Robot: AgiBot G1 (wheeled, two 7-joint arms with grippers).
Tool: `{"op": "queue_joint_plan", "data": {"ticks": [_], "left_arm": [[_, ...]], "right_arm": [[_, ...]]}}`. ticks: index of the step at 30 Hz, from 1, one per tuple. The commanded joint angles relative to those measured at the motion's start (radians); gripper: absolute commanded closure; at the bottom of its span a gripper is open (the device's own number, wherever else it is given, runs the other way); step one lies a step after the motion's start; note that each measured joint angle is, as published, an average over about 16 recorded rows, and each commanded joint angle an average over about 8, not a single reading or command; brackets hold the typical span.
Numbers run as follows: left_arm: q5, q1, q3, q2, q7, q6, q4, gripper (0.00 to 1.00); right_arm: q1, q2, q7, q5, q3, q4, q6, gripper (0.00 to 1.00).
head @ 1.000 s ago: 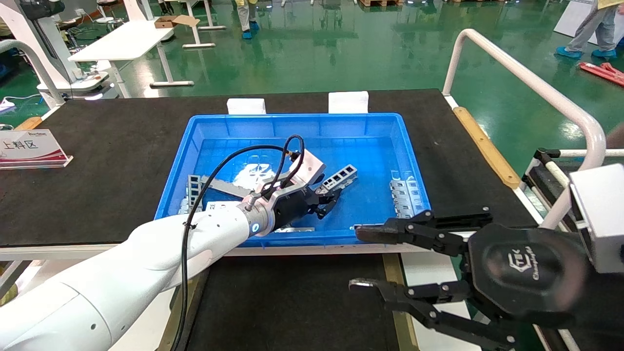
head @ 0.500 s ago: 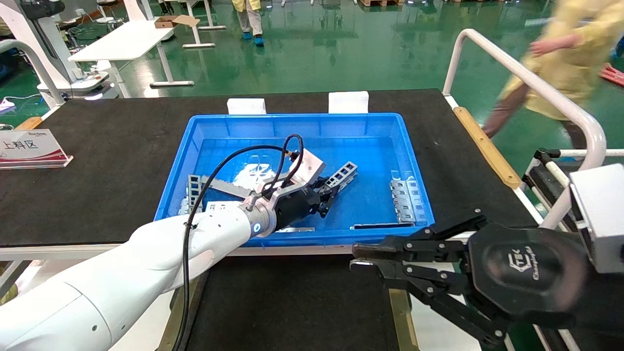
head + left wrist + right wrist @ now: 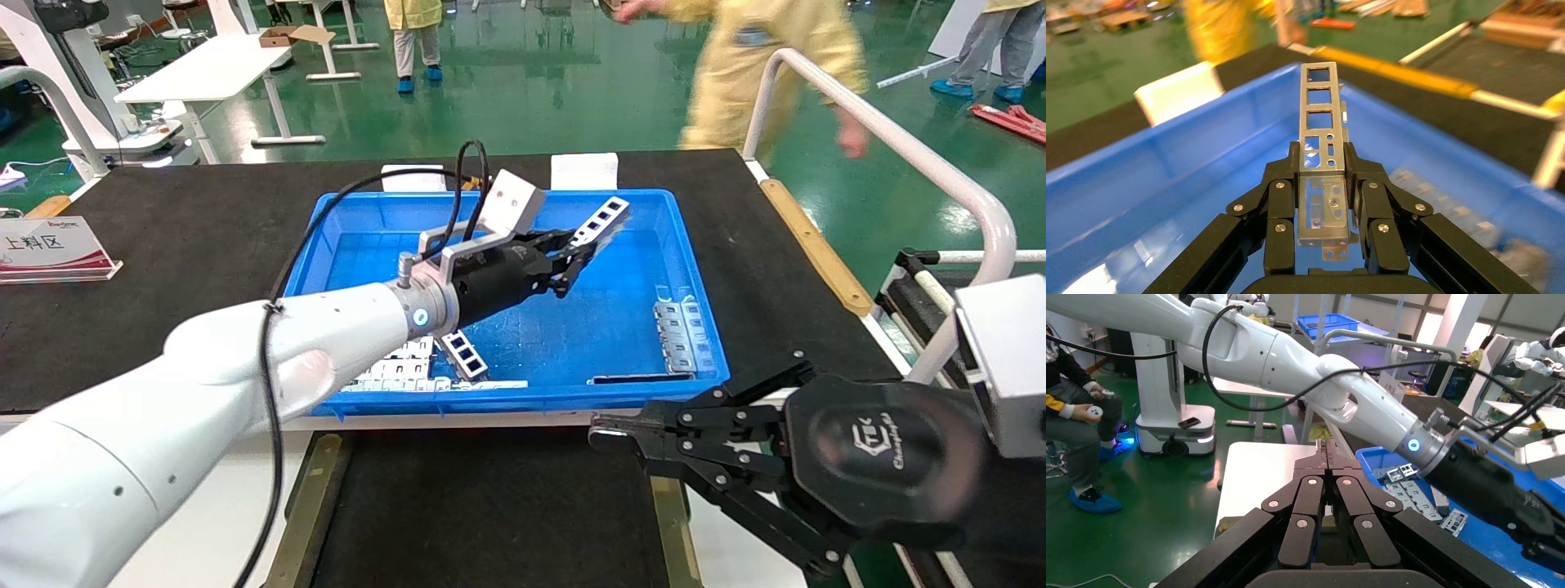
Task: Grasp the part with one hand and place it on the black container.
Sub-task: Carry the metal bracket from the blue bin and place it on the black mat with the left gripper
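My left gripper is shut on the part, a silver ladder-like bracket with rectangular windows. It holds the part tilted up in the air above the blue bin. In the left wrist view the part sticks out forward from between the shut fingers of the left gripper. The black container, a matte-black tray between brass rails, lies at the near edge below the bin. My right gripper is shut and empty, near the container's right rail; it also shows in the right wrist view.
Several more brackets lie in the bin, at its right side and near-left corner. A white rail runs along the right. A sign stands at the left. A person in yellow moves behind the table.
My left gripper has risen from the bin floor with the part and moved toward the bin's far side. My right gripper shut just a moment ago. The person walked left.
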Motion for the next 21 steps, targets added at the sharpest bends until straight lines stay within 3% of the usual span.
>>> {"op": "queue_joint_plan", "data": {"ticks": [1,11,21], "left_arm": [[-0.025,-0.006,-0.024,-0.005,0.023,0.049,0.009,1.0],[-0.1,0.037,-0.082,-0.161,0.085,0.352,-0.044,1.0],[-0.144,0.157,-0.079,-0.384,0.036,0.477,-0.283,1.0]], "right_arm": [[0.0,0.0,0.0,0.0,0.0,0.0,0.0,1.0],[0.0,0.0,0.0,0.001,-0.001,0.0,0.0,1.0],[0.0,0.001,-0.001,0.001,-0.001,0.0,0.001,1.0]]}}
